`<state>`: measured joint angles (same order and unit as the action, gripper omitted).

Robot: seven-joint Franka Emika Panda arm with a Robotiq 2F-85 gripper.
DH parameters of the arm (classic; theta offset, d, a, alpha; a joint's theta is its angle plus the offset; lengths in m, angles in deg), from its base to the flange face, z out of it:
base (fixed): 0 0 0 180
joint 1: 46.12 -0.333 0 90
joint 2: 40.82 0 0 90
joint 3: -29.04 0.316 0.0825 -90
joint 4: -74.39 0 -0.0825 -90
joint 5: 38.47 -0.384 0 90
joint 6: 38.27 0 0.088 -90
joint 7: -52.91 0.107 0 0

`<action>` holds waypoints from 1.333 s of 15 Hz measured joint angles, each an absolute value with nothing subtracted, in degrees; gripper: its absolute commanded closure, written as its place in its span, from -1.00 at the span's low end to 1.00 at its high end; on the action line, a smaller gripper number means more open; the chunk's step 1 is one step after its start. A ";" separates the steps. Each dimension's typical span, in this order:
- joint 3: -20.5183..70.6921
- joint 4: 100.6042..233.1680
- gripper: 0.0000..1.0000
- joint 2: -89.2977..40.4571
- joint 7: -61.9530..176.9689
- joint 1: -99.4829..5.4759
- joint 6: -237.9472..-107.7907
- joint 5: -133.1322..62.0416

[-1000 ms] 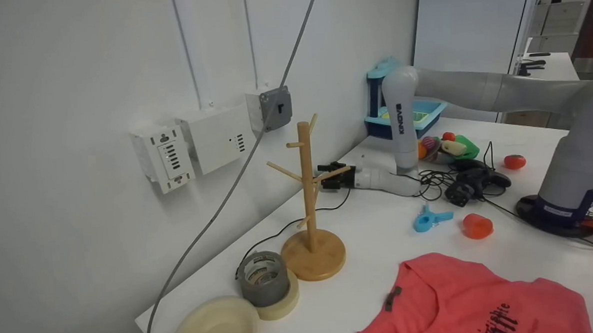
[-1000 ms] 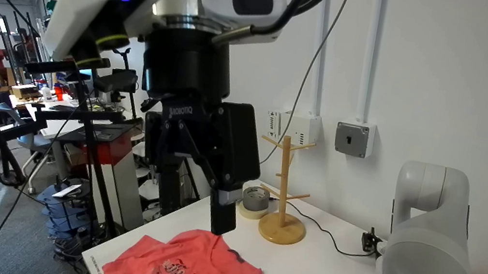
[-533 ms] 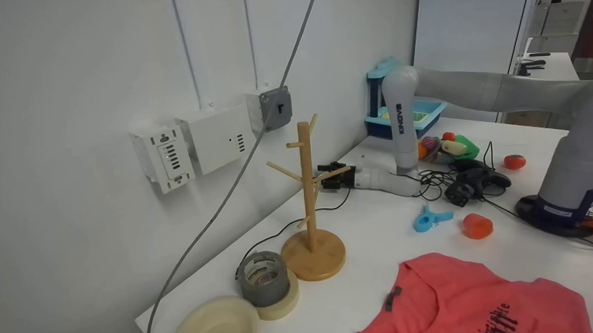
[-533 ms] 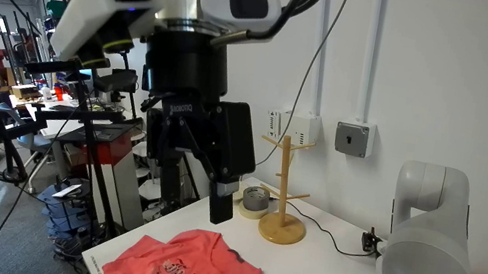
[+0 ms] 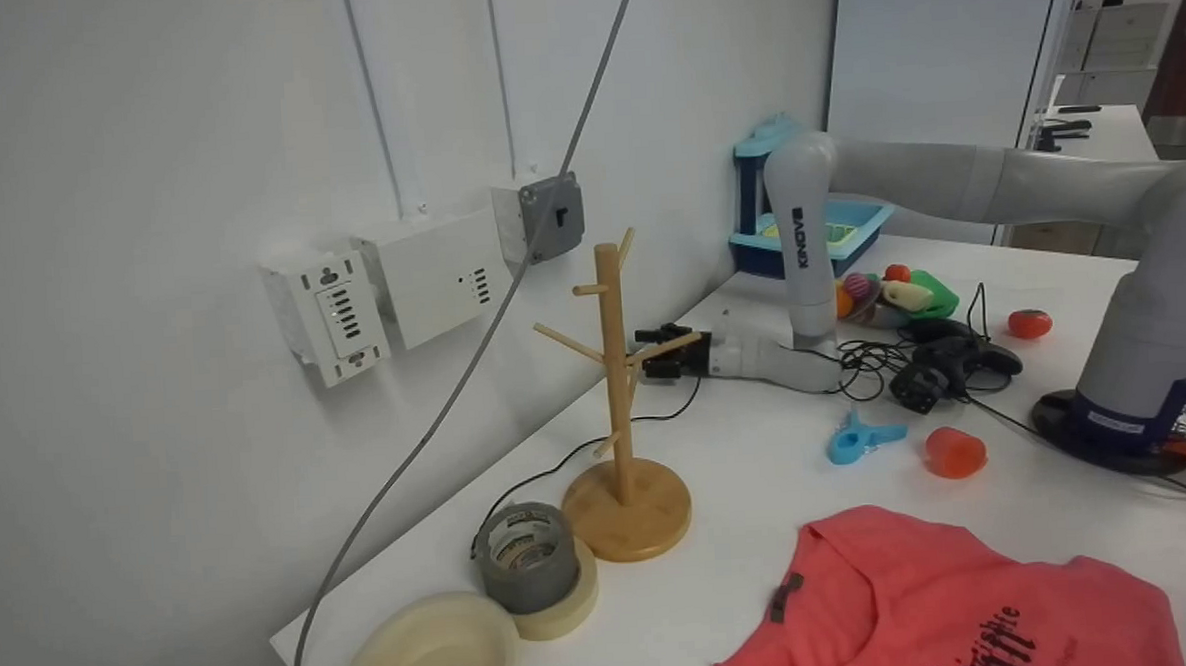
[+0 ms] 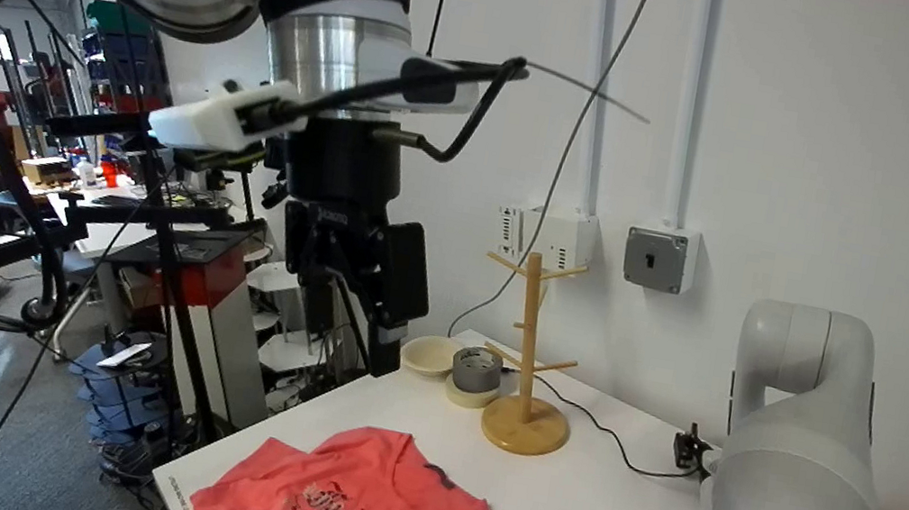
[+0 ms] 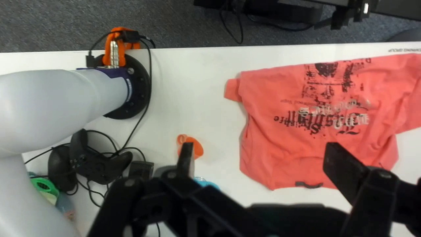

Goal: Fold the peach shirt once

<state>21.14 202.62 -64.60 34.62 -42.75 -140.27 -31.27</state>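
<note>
The peach shirt (image 5: 955,597) lies on the white table, its dark print facing up. In an exterior view it lies below my gripper (image 6: 348,348), with visible space between fingertips and cloth. In the wrist view the shirt (image 7: 289,141) is spread at the right, its neck tag toward my gripper (image 7: 259,146). My gripper is open, fingers wide apart, with nothing between them. The right finger overlaps the shirt in the wrist view; the left finger overlaps an orange cup (image 7: 198,148). The shirt's right end is cut off there.
A wooden mug tree (image 5: 618,402) stands near the wall, beside tape rolls (image 5: 531,576) and a cream bowl (image 5: 437,660). A blue clamp (image 5: 853,442) lies beyond the shirt. Another grey arm (image 7: 56,105) and a black game controller (image 7: 95,161) occupy the far side.
My gripper has moved left and farther from the camera in an exterior view, staying open above the table. The bowl has come into sight there. The shirt has not moved.
</note>
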 measured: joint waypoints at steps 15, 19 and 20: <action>28.48 216.22 -1.00 -60.11 51.53 -45.27 -160.05 -38.65; 29.38 219.20 -1.00 -58.69 53.71 -45.94 -160.98 -40.87; 29.35 219.94 -1.00 -58.38 53.88 -45.94 -161.11 -41.59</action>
